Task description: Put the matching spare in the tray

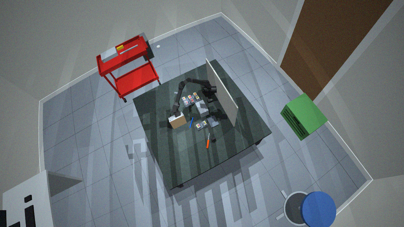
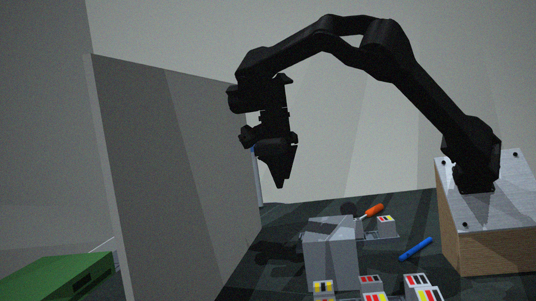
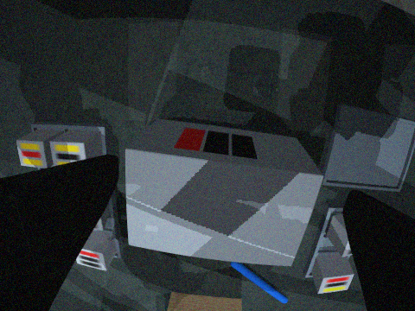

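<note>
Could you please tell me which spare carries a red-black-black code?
The spare nearest the wooden base, just behind the yellow-red-black one in the exterior view.

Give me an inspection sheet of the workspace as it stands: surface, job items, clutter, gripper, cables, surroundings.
Surface: dark green table top, upright grey panel along one side.
Job's things: grey mounted unit, its back code reading red, black, black; grey coded spares in racks; grey tray, nothing seen in it.
Clutter: orange-handled screwdriver, blue pen.
Gripper: black gripper open, empty, raised behind the unit.
Cables: nothing seen.
Surroundings: red cart, green box, blue stool.
</note>
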`<control>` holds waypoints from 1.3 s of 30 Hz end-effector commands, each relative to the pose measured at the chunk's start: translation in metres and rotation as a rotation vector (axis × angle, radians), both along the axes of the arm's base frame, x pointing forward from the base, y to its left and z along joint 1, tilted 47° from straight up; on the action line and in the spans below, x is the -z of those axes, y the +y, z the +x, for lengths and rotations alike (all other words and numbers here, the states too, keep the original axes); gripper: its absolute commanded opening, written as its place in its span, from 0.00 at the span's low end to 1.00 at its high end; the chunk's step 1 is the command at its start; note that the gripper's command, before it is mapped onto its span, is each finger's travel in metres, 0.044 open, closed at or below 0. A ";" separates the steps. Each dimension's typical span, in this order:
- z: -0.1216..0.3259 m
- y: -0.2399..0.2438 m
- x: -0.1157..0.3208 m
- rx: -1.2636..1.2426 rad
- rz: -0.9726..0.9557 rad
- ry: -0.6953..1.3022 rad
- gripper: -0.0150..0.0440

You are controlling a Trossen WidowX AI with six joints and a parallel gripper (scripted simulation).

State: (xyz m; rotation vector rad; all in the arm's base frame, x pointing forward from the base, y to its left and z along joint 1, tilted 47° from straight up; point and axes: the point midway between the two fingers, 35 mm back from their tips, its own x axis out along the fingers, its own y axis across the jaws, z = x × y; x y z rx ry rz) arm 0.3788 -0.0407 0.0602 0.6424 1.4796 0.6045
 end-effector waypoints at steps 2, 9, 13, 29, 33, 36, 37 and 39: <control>0.001 0.001 0.001 -0.007 0.012 -0.001 1.00; 0.001 0.001 0.001 -0.007 0.012 -0.001 1.00; -0.003 0.007 -0.005 -0.036 0.009 -0.031 1.00; -0.139 0.132 -0.089 -0.749 -0.011 -0.757 1.00; -0.182 0.151 -0.089 -0.926 -0.003 -0.945 1.00; -0.215 0.161 -0.083 -1.057 0.007 -1.089 1.00; -0.223 0.163 -0.081 -1.092 0.010 -1.128 1.00; -0.230 0.164 -0.079 -1.120 0.013 -1.160 1.00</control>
